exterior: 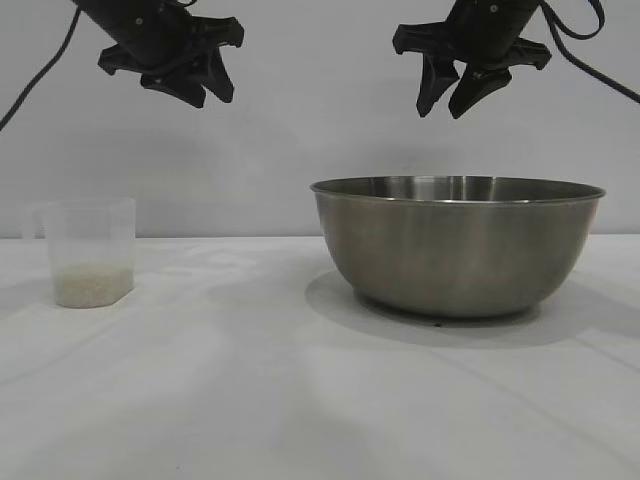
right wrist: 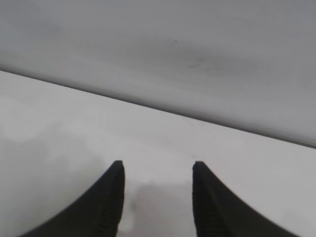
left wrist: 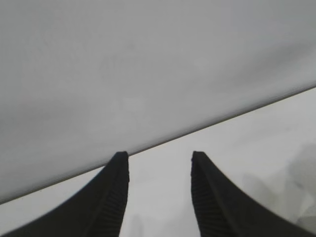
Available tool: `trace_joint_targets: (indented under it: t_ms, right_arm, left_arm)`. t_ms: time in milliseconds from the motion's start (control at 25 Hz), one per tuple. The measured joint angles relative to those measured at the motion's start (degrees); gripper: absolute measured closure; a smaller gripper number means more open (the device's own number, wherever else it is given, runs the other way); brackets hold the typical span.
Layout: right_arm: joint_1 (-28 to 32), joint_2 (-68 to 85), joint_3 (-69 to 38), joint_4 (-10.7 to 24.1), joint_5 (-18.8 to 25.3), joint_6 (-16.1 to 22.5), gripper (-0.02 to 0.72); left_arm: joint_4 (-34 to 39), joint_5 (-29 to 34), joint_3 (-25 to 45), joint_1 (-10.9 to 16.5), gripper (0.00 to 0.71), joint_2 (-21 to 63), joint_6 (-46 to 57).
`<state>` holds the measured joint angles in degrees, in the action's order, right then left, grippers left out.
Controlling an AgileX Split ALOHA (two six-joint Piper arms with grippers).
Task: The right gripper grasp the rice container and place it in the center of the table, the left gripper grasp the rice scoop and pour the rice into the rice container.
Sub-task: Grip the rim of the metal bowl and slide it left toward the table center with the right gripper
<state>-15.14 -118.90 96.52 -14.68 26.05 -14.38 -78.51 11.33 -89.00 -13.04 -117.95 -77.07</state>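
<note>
White tabletop, the table [exterior: 300, 400], is filling the foreground closest to the lens, and we are holding both claws high above it. Starting from our right gripper [exterior: 462, 98]: we are keeping its fingers spread apart and empty, hanging well above the steel bowl [exterior: 458, 245], roughly over the near-left part of its rim; in the right wrist view the two fingertips [right wrist: 114, 170] are framing only bare table and wall, so the bowl is not yet in that camera's sight. Below it the steel bowl is sitting on the table toward the right side, so we are judging that the first step, gripping it and carrying it to the centre, is not yet done. To do that well we are planning to descend with one finger inside the rolled rim and one outside, pinch the thin wall squarely, and slide or lift slowly, since smooth steel may slip. Our left gripper [exterior: 190, 88] is likewise open and empty, hovering above and a little right of the rice scoop [exterior: 90, 250], which is standing upright at far left with the rice [exterior: 92, 283] lying in its bottom.
</note>
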Motion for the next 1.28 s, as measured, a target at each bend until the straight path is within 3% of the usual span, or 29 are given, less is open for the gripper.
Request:
trace_joint_targets:
  t_ms: [320,600,720,1040,1120,1280]
  right_arm:
    - [0.0,0.0,0.0,0.0,1.2,0.0,0.44]
    - [-0.03,4.31,0.0,0.0,7.37,0.0,0.44]
    - [0.62,7.89,0.0,0.1,13.22,0.0,0.44]
    - [6.47,9.71,0.0,0.58,36.49,0.0,0.44]
    - [7.85,9.71,0.0,0.96,40.34,0.0,0.44]
    - [8.93,8.56,-0.51,1.06,43.6,0.0,0.44]
  left_arm:
    - [0.0,0.0,0.0,0.0,0.465,0.0,0.0]
    - [0.0,0.0,0.0,0.0,0.465,0.0,-0.11]
    - [1.31,0.0,0.0,0.0,0.465,0.0,-0.11]
    - [1.97,0.22,0.0,0.0,0.465,0.0,-0.11]
    - [1.97,0.49,0.0,0.0,0.465,0.0,-0.11]
    - [2.02,1.07,0.0,0.0,0.465,0.0,0.0]
